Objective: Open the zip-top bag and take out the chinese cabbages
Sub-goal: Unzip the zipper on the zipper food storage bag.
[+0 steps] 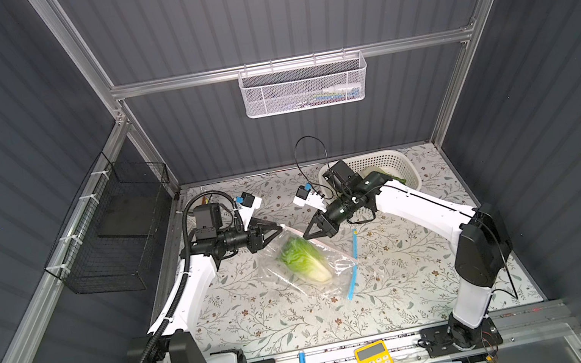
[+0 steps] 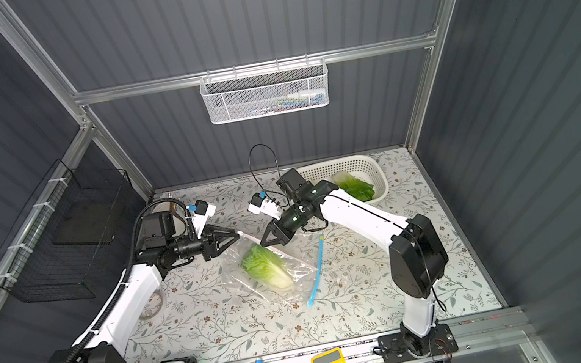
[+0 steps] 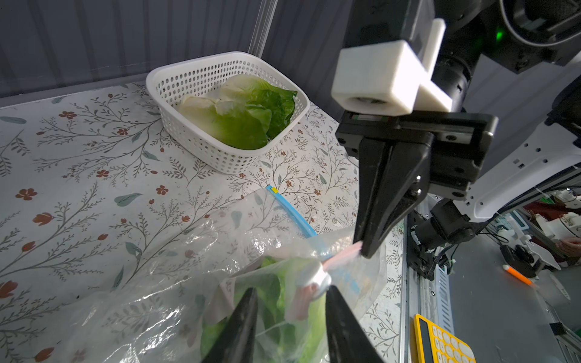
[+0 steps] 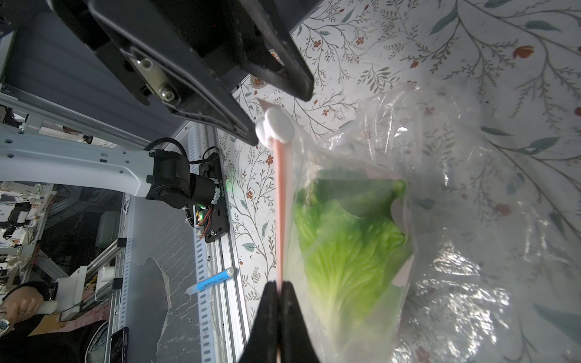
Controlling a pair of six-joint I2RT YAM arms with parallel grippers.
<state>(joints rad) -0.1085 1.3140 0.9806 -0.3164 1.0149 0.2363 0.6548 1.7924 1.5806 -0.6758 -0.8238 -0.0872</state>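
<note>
Since the zip-top bag [image 1: 334, 263] is limp, slippery film, its stiff zip strip [image 4: 279, 204] looks the surest hold: the right hand [image 4: 278, 289] is clamped on it, the left hand [image 3: 290, 290] stands part-open astride the slider [image 4: 276, 127]; one light, crushable chinese cabbage [image 4: 345, 239] lies inside, just beyond both hands.

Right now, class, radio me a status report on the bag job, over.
Left gripper open, astride white slider. Right gripper shut on pink zip strip. One cabbage in bag, two cabbages in basket. Nothing blocking slider.
</note>
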